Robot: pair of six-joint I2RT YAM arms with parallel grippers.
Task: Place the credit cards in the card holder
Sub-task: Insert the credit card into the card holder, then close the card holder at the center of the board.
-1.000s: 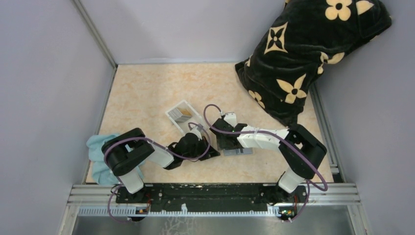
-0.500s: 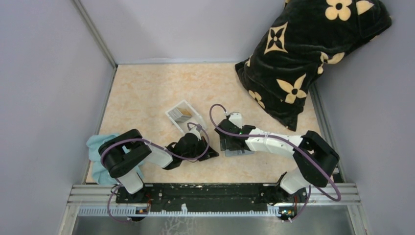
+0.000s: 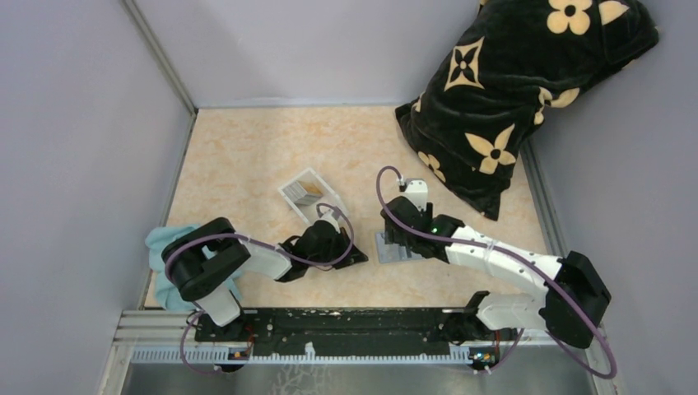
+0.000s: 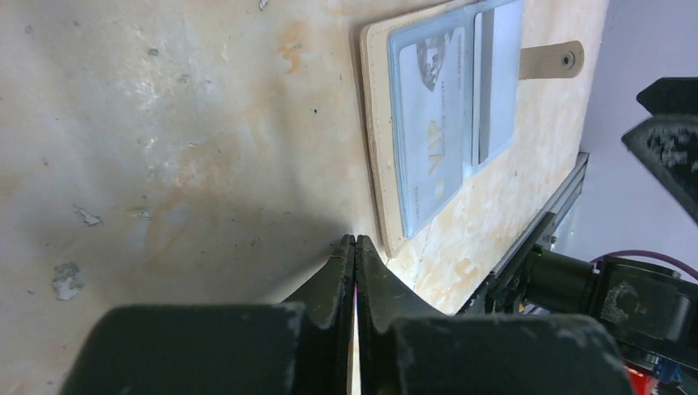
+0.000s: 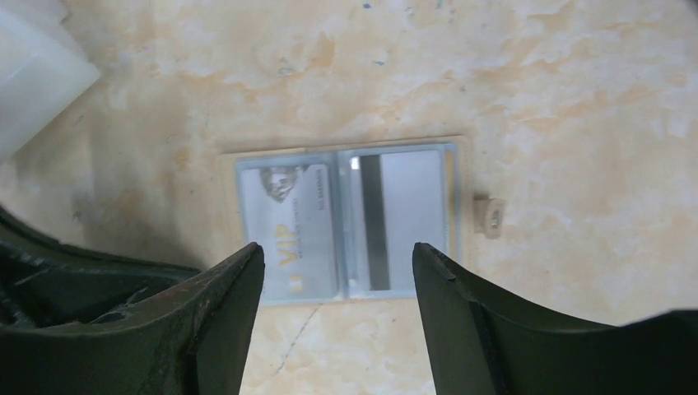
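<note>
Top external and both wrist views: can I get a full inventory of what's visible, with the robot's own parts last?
Table: one, beige marbled, under everything.
Card holder: one, tan, lying open right of the table's centre.
Cards in holder: two, silvery, one in each pocket.
Tray: one, white, centre of the table.
Cards in tray: tan and grey, number unclear.
Cloth: one, light blue, near left corner.
Cushion: one, black with tan flowers, far right corner.
Left tool: shut, tips beside the holder's edge.
Right tool: open, above the holder, holding nothing.
</note>
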